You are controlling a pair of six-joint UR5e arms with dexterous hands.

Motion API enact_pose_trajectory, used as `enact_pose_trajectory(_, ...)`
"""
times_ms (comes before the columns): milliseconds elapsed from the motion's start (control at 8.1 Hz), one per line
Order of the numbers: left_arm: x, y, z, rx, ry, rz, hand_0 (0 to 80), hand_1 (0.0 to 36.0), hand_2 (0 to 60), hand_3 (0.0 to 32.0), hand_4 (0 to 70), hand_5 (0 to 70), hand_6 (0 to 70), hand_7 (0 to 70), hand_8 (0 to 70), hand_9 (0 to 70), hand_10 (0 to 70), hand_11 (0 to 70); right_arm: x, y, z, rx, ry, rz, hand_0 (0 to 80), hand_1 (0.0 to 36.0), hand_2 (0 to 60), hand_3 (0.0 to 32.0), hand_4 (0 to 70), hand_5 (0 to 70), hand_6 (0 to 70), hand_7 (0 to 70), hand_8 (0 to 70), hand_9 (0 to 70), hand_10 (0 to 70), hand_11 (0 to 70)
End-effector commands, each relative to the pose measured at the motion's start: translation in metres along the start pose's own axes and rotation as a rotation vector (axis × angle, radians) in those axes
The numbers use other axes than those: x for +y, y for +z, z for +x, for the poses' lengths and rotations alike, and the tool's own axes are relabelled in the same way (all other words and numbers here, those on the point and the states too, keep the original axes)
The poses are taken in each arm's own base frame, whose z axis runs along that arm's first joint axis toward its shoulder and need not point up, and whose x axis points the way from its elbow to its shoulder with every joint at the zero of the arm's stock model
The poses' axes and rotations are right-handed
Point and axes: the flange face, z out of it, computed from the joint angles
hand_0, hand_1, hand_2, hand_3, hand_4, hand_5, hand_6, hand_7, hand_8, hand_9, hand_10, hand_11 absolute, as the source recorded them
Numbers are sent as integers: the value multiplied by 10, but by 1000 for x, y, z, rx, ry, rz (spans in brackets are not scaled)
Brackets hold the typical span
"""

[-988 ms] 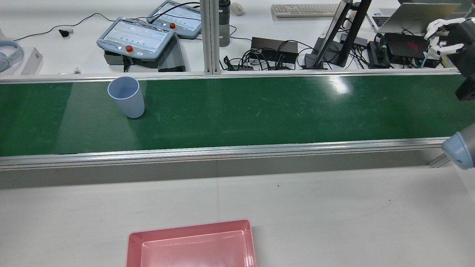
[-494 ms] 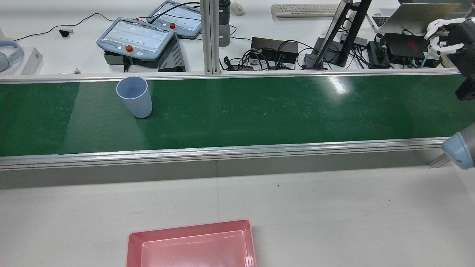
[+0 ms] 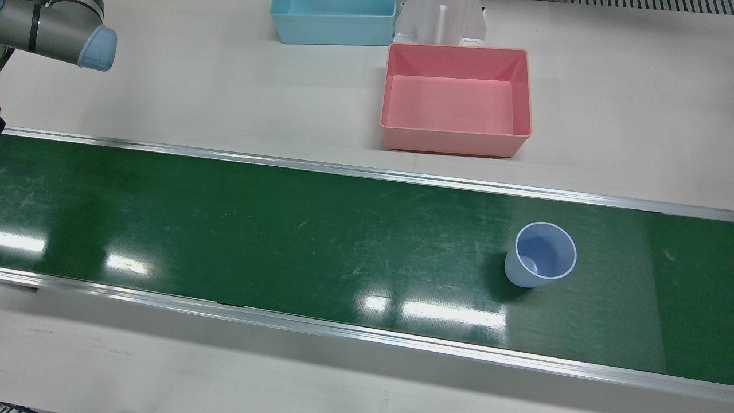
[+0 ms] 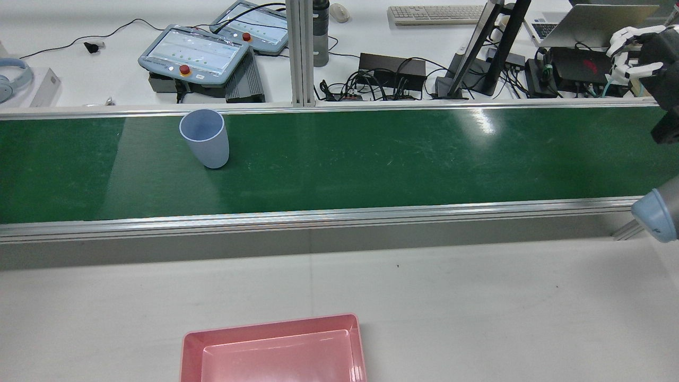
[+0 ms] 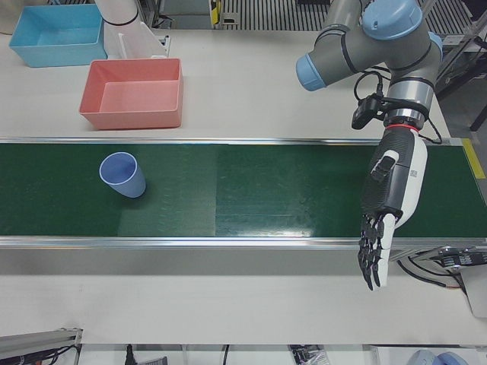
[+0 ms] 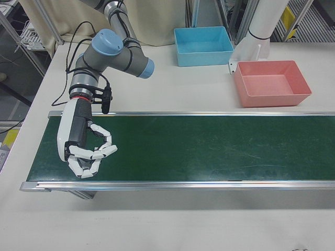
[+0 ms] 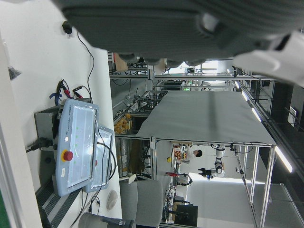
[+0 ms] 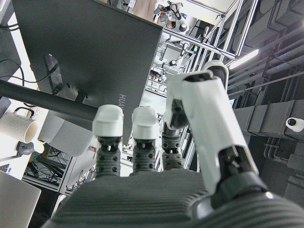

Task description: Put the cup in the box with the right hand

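Observation:
A light blue cup (image 4: pixel 205 139) stands upright on the green conveyor belt (image 4: pixel 371 159), midway across the belt's width on the left of the rear view. It also shows as the cup (image 3: pixel 540 255) in the front view and the cup (image 5: pixel 122 174) in the left-front view. The pink box (image 3: pixel 456 143) sits on the white table beside the belt, with nothing in it; its rim (image 4: pixel 270 324) shows in the rear view. My right hand (image 6: pixel 86 144) hovers over the belt's end, far from the cup, fingers loosely curled and holding nothing. My left hand (image 5: pixel 384 205) hangs over the other end, fingers straight.
A blue box (image 3: pixel 332 34) stands behind the pink one next to a white pedestal (image 3: pixel 441 23). Aluminium rails (image 4: pixel 318 217) line both belt edges. Beyond the belt lie teach pendants (image 4: pixel 193 53), cables, a monitor stand and a laptop.
The cup has travelled to the right along the belt in the rear view. My right hand has stayed in place.

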Motion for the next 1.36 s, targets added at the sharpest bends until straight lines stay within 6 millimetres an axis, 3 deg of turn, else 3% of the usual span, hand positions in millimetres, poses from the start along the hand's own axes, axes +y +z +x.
enact_pose_trajectory(0, -1, 0, 0, 0, 0, 1, 0, 0, 0, 0, 0, 0, 0, 0, 0, 0, 0, 0, 0, 0, 0, 0, 0, -1, 800, 360, 600, 0, 676, 261, 373, 700, 688, 700, 642, 700)
enact_pose_trajectory(494, 0, 0, 0, 0, 0, 0, 0, 0, 0, 0, 0, 0, 0, 0, 0, 0, 0, 0, 0, 1, 0, -1, 1, -5, 800, 360, 600, 0, 675, 261, 372, 700, 687, 700, 640, 700)
enact_pose_trajectory(617, -1, 0, 0, 0, 0, 1, 0, 0, 0, 0, 0, 0, 0, 0, 0, 0, 0, 0, 0, 1, 5, 10, 4, -11, 800, 360, 600, 0, 619, 261, 369, 700, 684, 700, 635, 700)
enact_pose_trajectory(741, -1, 0, -1, -1, 0, 1, 0, 0, 0, 0, 0, 0, 0, 0, 0, 0, 0, 0, 3, 1, 10, 21, 10, -16, 800, 360, 600, 0, 522, 252, 321, 700, 616, 700, 559, 700)
enact_pose_trajectory(864, 0, 0, 0, 0, 0, 0, 0, 0, 0, 0, 0, 0, 0, 0, 0, 0, 0, 0, 7, 1, 16, 30, 12, -25, 800, 360, 600, 0, 299, 227, 221, 546, 435, 630, 417, 626)
enact_pose_trajectory(988, 0, 0, 0, 0, 0, 0, 0, 0, 0, 0, 0, 0, 0, 0, 0, 0, 0, 0, 14, 4, 21, 41, 17, -40, 800, 346, 22, 0, 147, 155, 125, 276, 204, 317, 245, 392)
enact_pose_trajectory(1111, 0, 0, 0, 0, 0, 0, 0, 0, 0, 0, 0, 0, 0, 0, 0, 0, 0, 0, 27, 8, 30, 56, 30, -61, 793, 171, 0, 0, 162, 102, 69, 117, 83, 137, 123, 208)
enact_pose_trajectory(1235, 0, 0, 0, 0, 0, 0, 0, 0, 0, 0, 0, 0, 0, 0, 0, 0, 0, 0, 38, 8, 34, 62, 40, -81, 728, 156, 0, 0, 104, 77, 32, 10, 13, 36, 43, 88)
